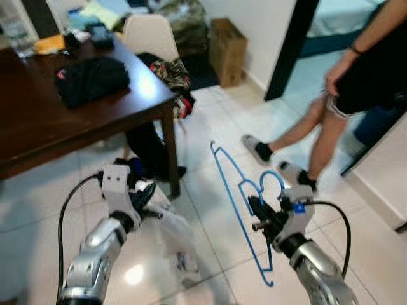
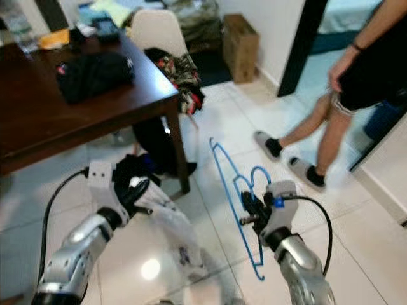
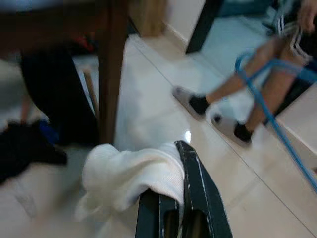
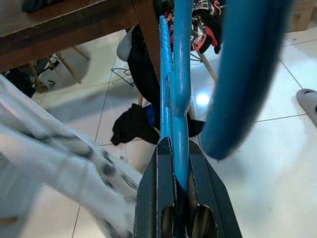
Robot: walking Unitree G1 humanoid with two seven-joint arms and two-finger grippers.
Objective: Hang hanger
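A dark wooden surface (image 1: 38, 121) stands over the tiled floor (image 1: 210, 184), a black garment (image 1: 92, 79) lying near its front corner and a white chair (image 1: 152, 35) beyond its far edge. A person's legs (image 1: 318, 127) stand by the doorway (grey slippers on the tiles). A white garment (image 2: 172, 229) trails from the left pincer (image 3: 181, 163), whose fingers are clamped on its cloth. The blue hanger (image 1: 245, 210) is off the floor, gripped at its neck by the closed right pincer (image 4: 179, 168).
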